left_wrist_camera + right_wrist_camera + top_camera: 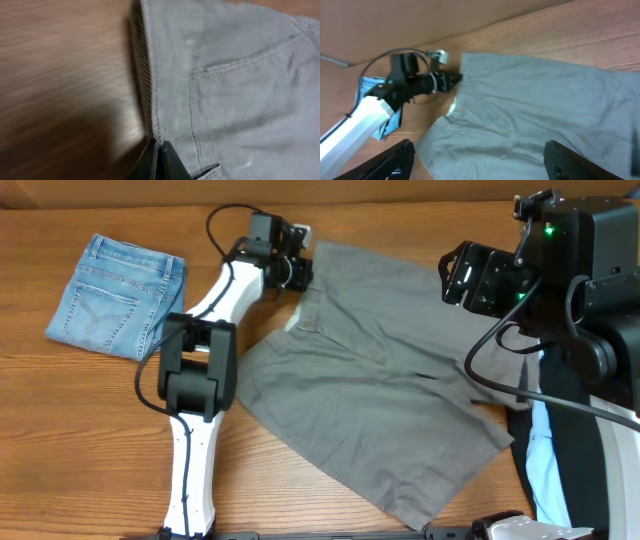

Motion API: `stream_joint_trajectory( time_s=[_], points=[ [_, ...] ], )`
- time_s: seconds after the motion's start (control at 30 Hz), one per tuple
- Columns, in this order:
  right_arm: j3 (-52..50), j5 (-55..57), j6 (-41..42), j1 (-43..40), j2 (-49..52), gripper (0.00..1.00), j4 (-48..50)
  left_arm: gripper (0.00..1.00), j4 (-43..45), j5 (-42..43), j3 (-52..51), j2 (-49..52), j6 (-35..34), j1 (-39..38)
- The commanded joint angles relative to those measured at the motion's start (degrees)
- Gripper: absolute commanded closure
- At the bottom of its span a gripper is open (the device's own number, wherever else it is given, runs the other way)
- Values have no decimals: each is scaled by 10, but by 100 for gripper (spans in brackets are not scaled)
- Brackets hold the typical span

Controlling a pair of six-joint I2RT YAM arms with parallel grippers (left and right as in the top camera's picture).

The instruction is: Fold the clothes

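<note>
Two pairs of shorts on the wooden table (80,430): grey shorts (390,380) spread flat across the middle of the overhead frame, from upper centre down to lower right, and denim shorts (118,295) folded at upper left, well apart from the grey. At the right edge, a heap of black cloth (520,440) with a pale blue strip (548,465) beside it, both partly hidden under the dark body of the right arm. Left arm laid diagonally from bottom centre up to the upper left corner of the grey shorts, its white links between the two pairs.

Left gripper (298,268) at that corner. From the left wrist, fingers (172,165) clenched tight on the very edge of the grey cloth, next to a ribbed inner band and a stitched pocket (250,100); none of that detail visible from overhead.

Right gripper (452,278) above the upper right edge of the grey shorts, touching nothing. Plainly released only in the right wrist view: dark fingers far apart at the bottom corners of the frame, grey cloth below and between them. Same view: tip of the left gripper against the corner of the shorts, denim at far left, half hidden behind the white arm
</note>
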Motion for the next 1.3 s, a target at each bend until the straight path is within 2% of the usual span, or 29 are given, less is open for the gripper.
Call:
stream_joint_trajectory(
  time_s=[0.0, 0.1, 0.17, 0.2, 0.33, 0.37, 0.43, 0.57, 0.7, 0.9, 1.03, 1.13, 1.27],
  points=[
    [2, -1, 1, -3, -1, 14, -3, 96, -1, -59, 45, 9, -44, 73],
    [2, -1, 1, -3, 2, 15, -5, 96, -1, -47, 66, 9, -86, 119],
    [1, 1, 1, -3, 7, 15, -7, 96, 1, -12, 78, 9, -90, 146],
    [1, 1, 1, -3, 10, 15, -10, 93, 1, 11, 85, 9, -90, 158],
    [1, 7, 19, -5, 31, 15, -23, 48, -1, 115, 115, 9, -90, 192],
    [1, 7, 26, -7, 35, 15, -26, 41, -3, 132, 123, 9, -90, 198],
    [1, 7, 31, -16, 44, 15, -30, 34, -16, 168, 145, 9, -90, 208],
    [1, 8, 34, -39, 50, 14, -38, 31, -73, 186, 197, 8, -87, 212],
    [0, 35, 50, -79, 51, 12, -69, 31, -158, 184, 274, -1, -45, 211],
    [-41, 35, 40, -133, 55, 6, -92, 30, -284, 140, 380, -50, 4, 211],
    [-110, 35, 12, -156, 68, 15, -65, 29, -376, 83, 405, -111, 49, 203],
    [-179, 29, -3, -162, 80, 28, -19, 30, -447, 30, 405, -159, 85, 191],
    [-286, 22, -4, -162, 100, 28, 71, 28, -529, -50, 404, -214, 117, 168]
  ],
)
